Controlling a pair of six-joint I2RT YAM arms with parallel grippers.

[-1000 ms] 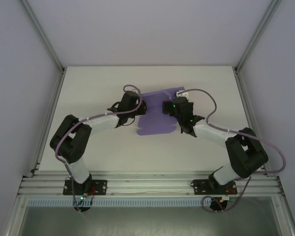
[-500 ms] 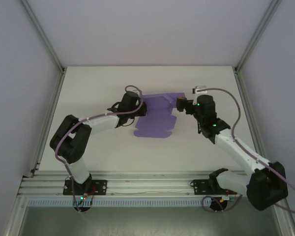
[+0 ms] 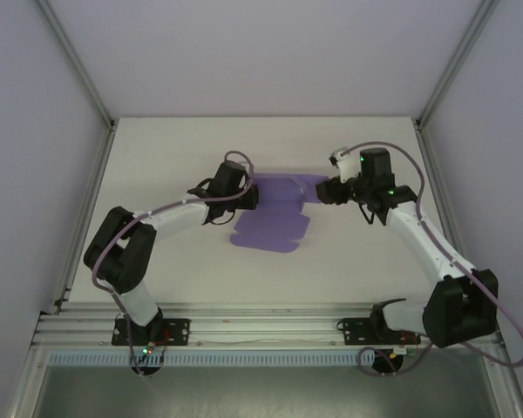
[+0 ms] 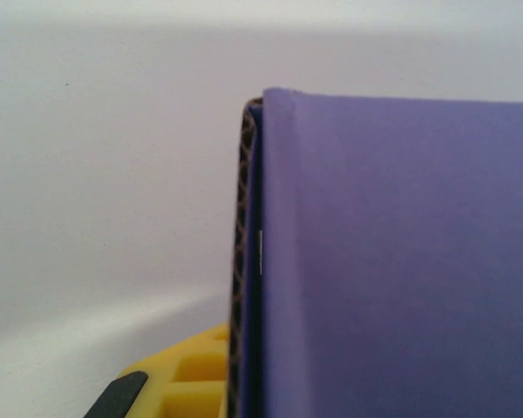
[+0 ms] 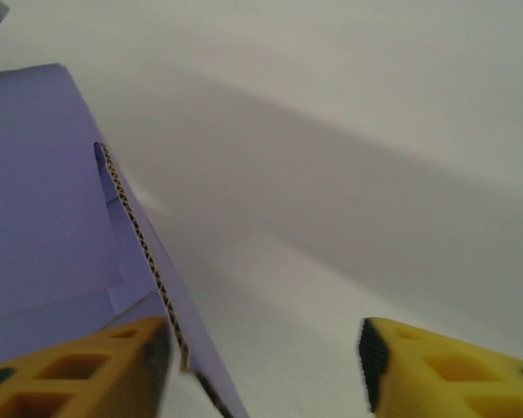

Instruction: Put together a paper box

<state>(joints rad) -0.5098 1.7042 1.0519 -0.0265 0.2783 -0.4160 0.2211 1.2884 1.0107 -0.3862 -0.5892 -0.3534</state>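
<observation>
Purple corrugated paper box [image 3: 270, 218], thin card with flaps lifted, near the table [image 3: 174, 148] middle.
Left fingers [image 4: 196, 383] pinch its left flap, fluted edge showing; right fingers [image 5: 453, 366], yellow with square recesses, stand spread beside the far-right flap.

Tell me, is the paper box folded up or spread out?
Partly folded: the paper box has its walls standing up on the table.

A white table [image 3: 174, 270] stands inside pale grey walls [image 3: 270, 52] framed by slanting aluminium posts [image 3: 78, 70], a ribbed metal rail [image 3: 261, 329] along its near edge, under soft, even light
</observation>
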